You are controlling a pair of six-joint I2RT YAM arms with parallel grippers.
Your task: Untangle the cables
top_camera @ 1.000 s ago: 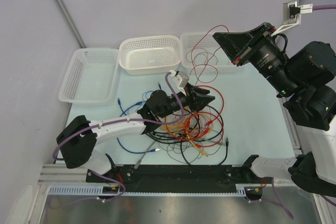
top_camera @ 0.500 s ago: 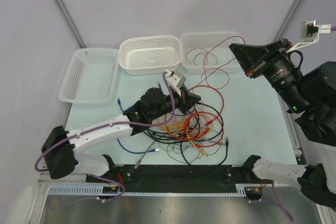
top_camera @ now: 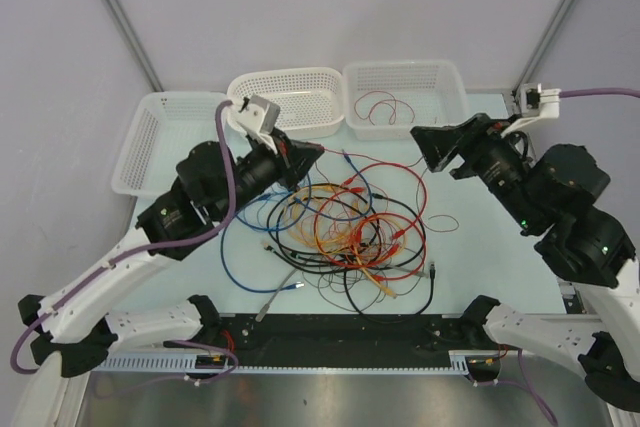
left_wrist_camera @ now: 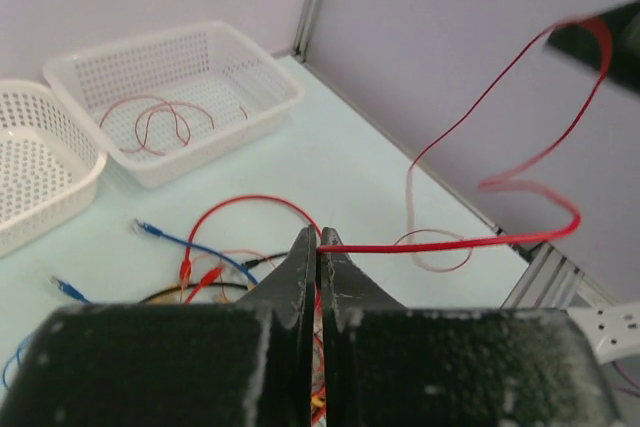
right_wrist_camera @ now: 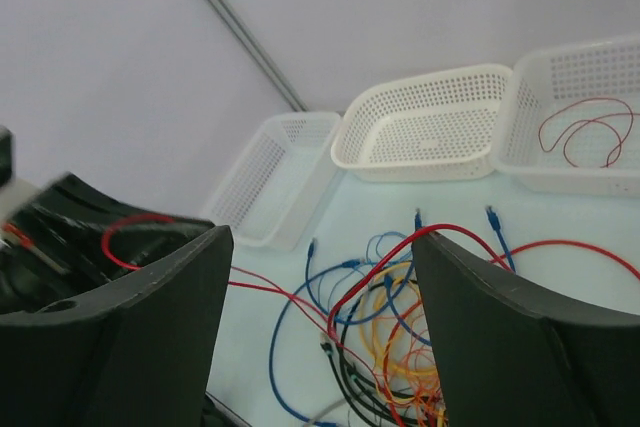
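The cables [top_camera: 352, 237] lie in a loose tangle of red, orange, blue and black loops in the middle of the table. My left gripper [top_camera: 310, 154] hangs above the tangle's back left. In the left wrist view it [left_wrist_camera: 320, 243] is shut on a red cable [left_wrist_camera: 430, 244] that runs off to the right and loops upward. My right gripper [top_camera: 422, 148] hovers at the back right of the tangle. Its fingers [right_wrist_camera: 150, 287] stand wide open with nothing held, and the tangle [right_wrist_camera: 420, 347] shows below them. Another red cable [top_camera: 383, 107] lies coiled in the right basket.
Three white baskets stand along the back: left [top_camera: 170, 142], middle [top_camera: 285, 102] and right [top_camera: 432, 75]. A blue cable [top_camera: 245, 272] loops out to the tangle's left. A black rail [top_camera: 340, 327] runs along the near edge.
My left gripper shut on a red cable and rose back and left, pulling the tangle looser. My right gripper opened, let its red cable drop and came lower.
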